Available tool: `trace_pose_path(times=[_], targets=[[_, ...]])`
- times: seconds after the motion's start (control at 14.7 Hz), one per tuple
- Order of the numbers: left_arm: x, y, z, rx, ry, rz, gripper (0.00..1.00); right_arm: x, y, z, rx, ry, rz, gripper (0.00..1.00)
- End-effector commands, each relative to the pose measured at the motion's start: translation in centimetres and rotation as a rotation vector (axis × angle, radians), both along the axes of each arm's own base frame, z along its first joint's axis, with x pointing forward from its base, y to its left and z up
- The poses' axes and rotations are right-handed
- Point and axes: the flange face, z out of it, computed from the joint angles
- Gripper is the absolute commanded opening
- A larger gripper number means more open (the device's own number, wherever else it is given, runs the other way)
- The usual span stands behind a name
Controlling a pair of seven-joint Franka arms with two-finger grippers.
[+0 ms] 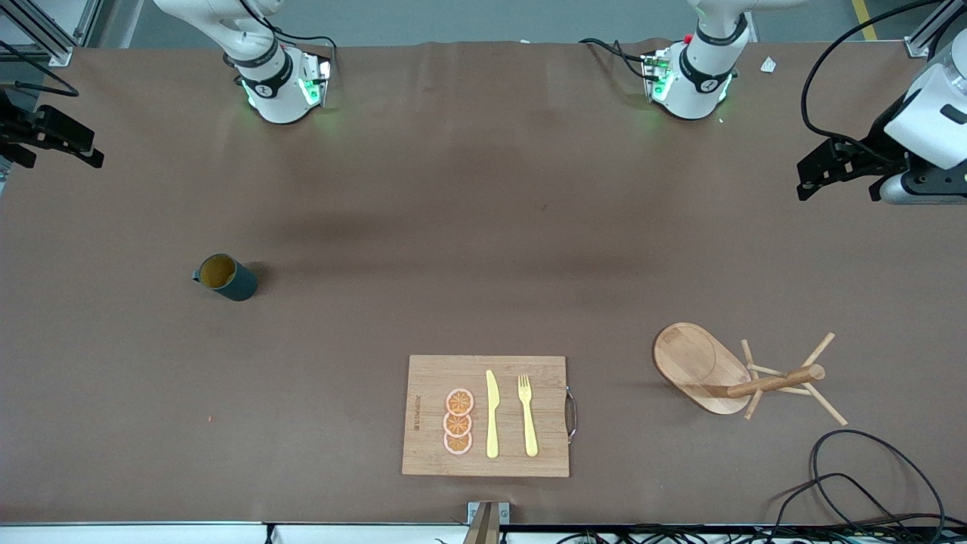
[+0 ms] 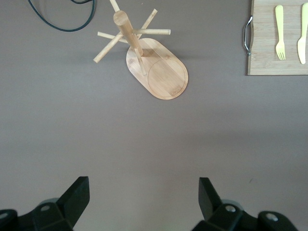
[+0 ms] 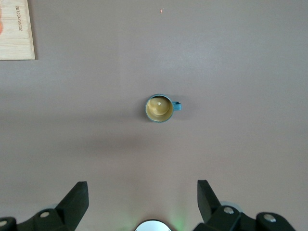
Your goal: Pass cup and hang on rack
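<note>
- The cup point(image 1: 225, 277) stands upright on the table point(image 1: 468, 227), in the left-middle of the front view, toward the right arm's end. Its mouth faces up and its small handle sticks out sideways.
- In the right wrist view the cup point(image 3: 160, 108) sits at the centre of the frame, with the handle as a small nub on its rim side.
- The rack point(image 1: 736, 374) stands in the lower right of the front view, toward the left arm's end. Its thin pegs angle out from the post.
- A cutting board point(image 1: 487, 415) with a knife point(image 1: 492, 414), a fork point(image 1: 527, 415) and orange slices point(image 1: 458, 421) lies at the bottom centre, apart from both.
- The right gripper point(image 3: 142, 199) hangs high at the left edge of the front view, fingers spread wide, holding nothing.
- The left gripper point(image 2: 143, 197) waits at the right edge of the front view, likewise wide open and empty.
- The cup looks rigid, light and probably smooth-glazed, so it may slip.
- Pinching one wall across the rim, away from the handle, seems the surest hold. That would leave the handle free for the handover and for a peg.
</note>
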Motion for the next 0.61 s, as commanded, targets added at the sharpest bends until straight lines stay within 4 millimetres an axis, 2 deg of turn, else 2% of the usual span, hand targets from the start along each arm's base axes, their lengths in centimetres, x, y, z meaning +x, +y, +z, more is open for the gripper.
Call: trace_pose_path(times=[0.0, 0.2, 0.54], targets=[[0.3, -0.8, 0.5, -0.008, 0.002, -0.012, 1.0, -0.5, -0.2, 1.6, 0.007, -0.028, 0.0, 1.0], [0.8, -0.7, 1.1, -0.015, -0.013, -0.014, 1.0, 0.1, -0.5, 1.1, 0.008, -0.019, -0.005, 1.0], [0.8, -0.7, 1.0, -0.015, -0.011, -0.014, 1.0, 3.4, -1.6, -3.9, -0.014, 0.05, -0.017, 1.0]])
